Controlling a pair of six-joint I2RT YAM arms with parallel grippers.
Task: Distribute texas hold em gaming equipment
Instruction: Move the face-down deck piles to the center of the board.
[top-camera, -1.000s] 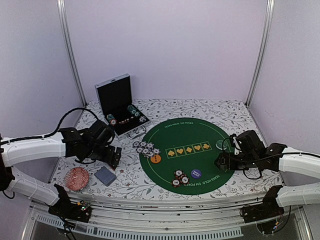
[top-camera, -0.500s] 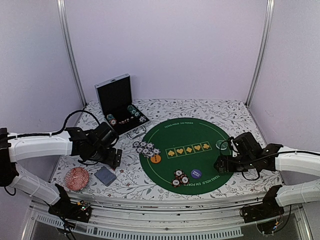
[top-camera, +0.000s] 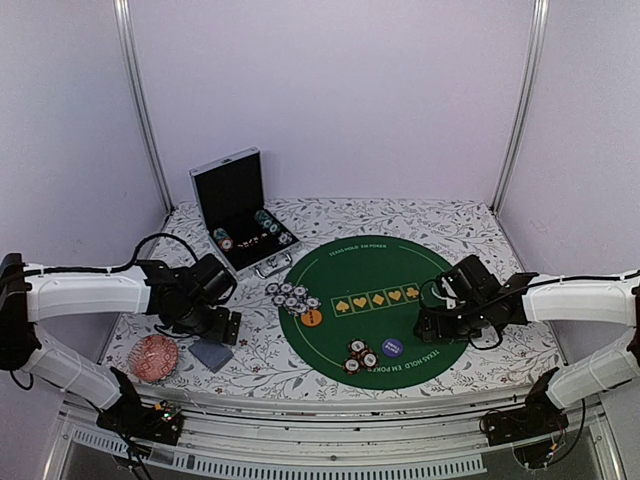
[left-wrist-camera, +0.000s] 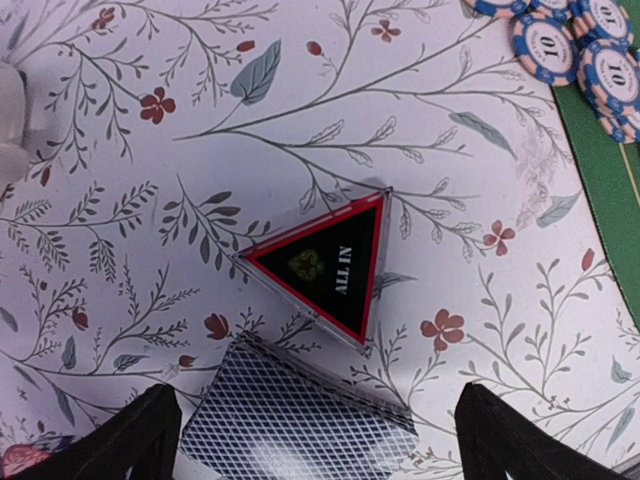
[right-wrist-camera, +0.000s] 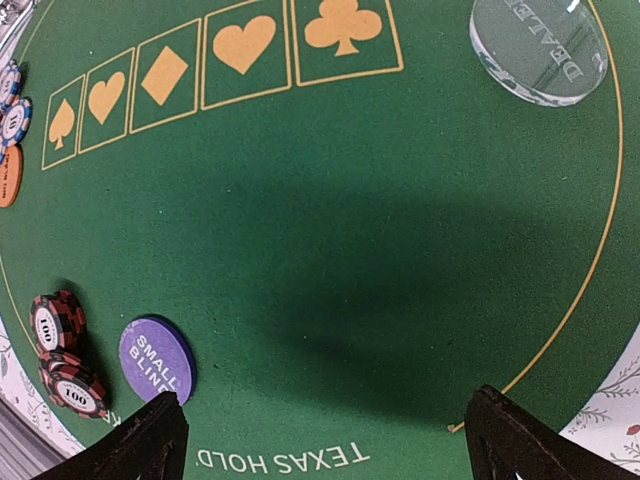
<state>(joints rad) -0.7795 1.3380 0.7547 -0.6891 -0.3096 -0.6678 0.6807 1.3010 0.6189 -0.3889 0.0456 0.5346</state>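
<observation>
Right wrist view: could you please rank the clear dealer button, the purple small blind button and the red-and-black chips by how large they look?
1. Clear dealer button, plainly largest.
2. Purple small blind button.
3. Red-and-black chips, only slightly smaller than it; nearness to the camera makes that gap unsure.

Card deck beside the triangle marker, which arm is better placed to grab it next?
Left. The left gripper, open, hangs directly over the card deck and triangle marker; the right gripper is far off over the green mat.
</observation>
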